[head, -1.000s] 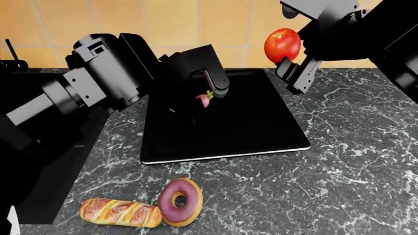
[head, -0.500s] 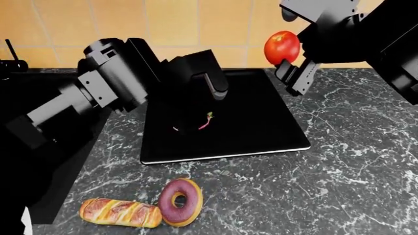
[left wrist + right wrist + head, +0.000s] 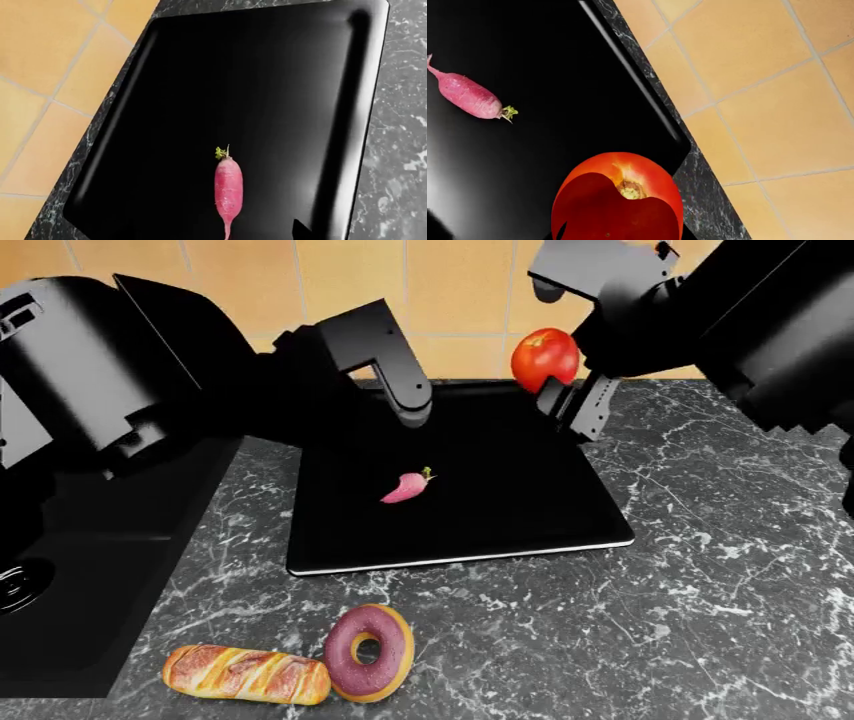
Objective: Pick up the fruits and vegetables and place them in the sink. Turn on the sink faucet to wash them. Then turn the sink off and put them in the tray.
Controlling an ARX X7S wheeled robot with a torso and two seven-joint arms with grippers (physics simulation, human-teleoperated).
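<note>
The radish (image 3: 407, 487) lies free on the tray (image 3: 534, 530), near the tray's middle, with its short green stem (image 3: 426, 474) pointing toward the tiled wall (image 3: 454, 285). Nothing touches it. In the left wrist view the radish (image 3: 228, 189) lies flat on the black tray floor (image 3: 253, 90), apart from the raised edges.

The left tool (image 3: 400, 390) hangs above the far left part of the tray, over the radish and apart from it. One finger (image 3: 411, 400) shows clearly, pointing down. The second finger is lost against the black arm and tray, so I cannot tell if this tool is spread or together. It holds nothing that I can see.

The tomato (image 3: 543, 358) is in the air above the far right corner of the tray, in front of the wall. The right tool (image 3: 558, 375) is clamped on it; one finger (image 3: 577, 405) reaches down just beside the tomato. In the right wrist view the tomato (image 3: 627, 175) shows its stem scar, and a dark shape covers its lower part. The radish (image 3: 468, 95) is also in this view, well apart from the tomato.

The tray rests on the grey marbled table (image 3: 721, 570). The sink (image 3: 80, 570) is to the left of the tray. Near the front edge of the table a bread roll (image 3: 246, 674) and a donut (image 3: 370, 652) lie just beside each other, the donut tilted up on its edge.
</note>
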